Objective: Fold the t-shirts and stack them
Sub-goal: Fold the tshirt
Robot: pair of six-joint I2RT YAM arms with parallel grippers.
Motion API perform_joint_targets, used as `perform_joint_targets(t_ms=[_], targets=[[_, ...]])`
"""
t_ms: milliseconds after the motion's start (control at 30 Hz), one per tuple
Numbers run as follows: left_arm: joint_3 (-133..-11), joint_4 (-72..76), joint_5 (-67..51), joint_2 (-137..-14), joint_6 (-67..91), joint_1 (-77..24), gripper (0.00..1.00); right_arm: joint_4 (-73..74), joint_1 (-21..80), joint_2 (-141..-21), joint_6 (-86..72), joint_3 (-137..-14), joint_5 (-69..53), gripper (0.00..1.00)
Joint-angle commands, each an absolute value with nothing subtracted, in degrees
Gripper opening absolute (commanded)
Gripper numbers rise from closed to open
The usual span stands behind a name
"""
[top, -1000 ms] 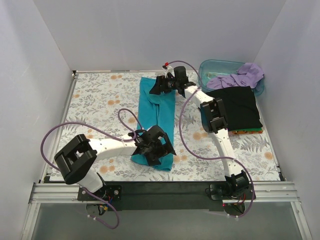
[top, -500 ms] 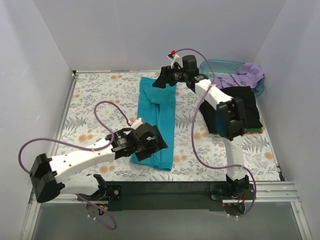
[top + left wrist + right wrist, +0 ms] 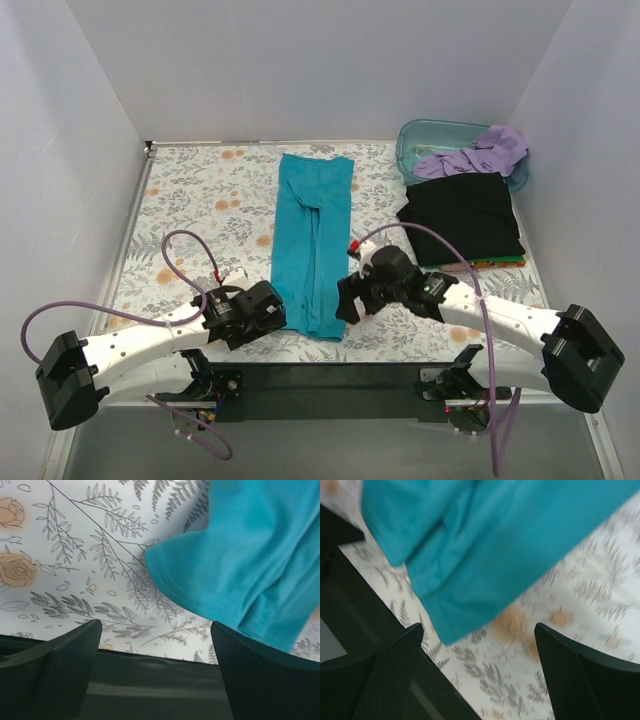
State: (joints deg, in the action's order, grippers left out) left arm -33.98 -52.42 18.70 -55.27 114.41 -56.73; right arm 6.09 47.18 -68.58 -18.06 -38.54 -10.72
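At the near table (image 3: 180,200) edge, teal t-shirt (image 3: 312,240) hem flanked by left gripper (image 3: 268,318), right gripper (image 3: 347,300), both spread wide, black t-shirt (image 3: 465,215) laid well right.

No text, label, brand or number can be read anywhere. The table (image 3: 200,190) cover carries only a leaf-and-flower print, and the teal shirt (image 3: 312,240) and black shirt (image 3: 465,210) show plain cloth.
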Motion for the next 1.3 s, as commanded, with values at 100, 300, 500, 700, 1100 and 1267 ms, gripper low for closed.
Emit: perform_joint_targets(t_ms=[100, 300, 500, 700, 1100, 1267], targets=[[-31.65, -49.24, 24.52, -56.25, 120.6, -54.59, 0.85, 10.63, 59.4, -64.68, -29.35, -32.79, 3.24, 0.98], [-26.11, -35.64, 16.27, -56.86, 110.58, -43.95, 0.68, 11.51, 65.48, -67.49, -33.31, -33.22, 7.73, 0.88], [-25.32, -30.51, 10.82, -61.69, 106.79, -42.54, 0.5, 11.43, 67.85, -73.72, -35.32, -35.42, 10.71, 0.74], [-22.59, -26.28, 4.84, -64.6, 105.12, -42.54, 0.13, 8.7, 69.78, -78.57, -36.91, -37.44, 13.09, 0.58], [-23.2, -42.27, 2.9, -54.6, 108.72, -42.71, 0.0, 12.56, 74.09, -72.09, -42.89, -33.75, 11.08, 0.01], [-23.11, -42.19, -3.42, -52.03, 108.02, -43.24, 0.0, 13.54, 76.2, -69.79, -44.29, -33.05, 10.11, 0.01]])
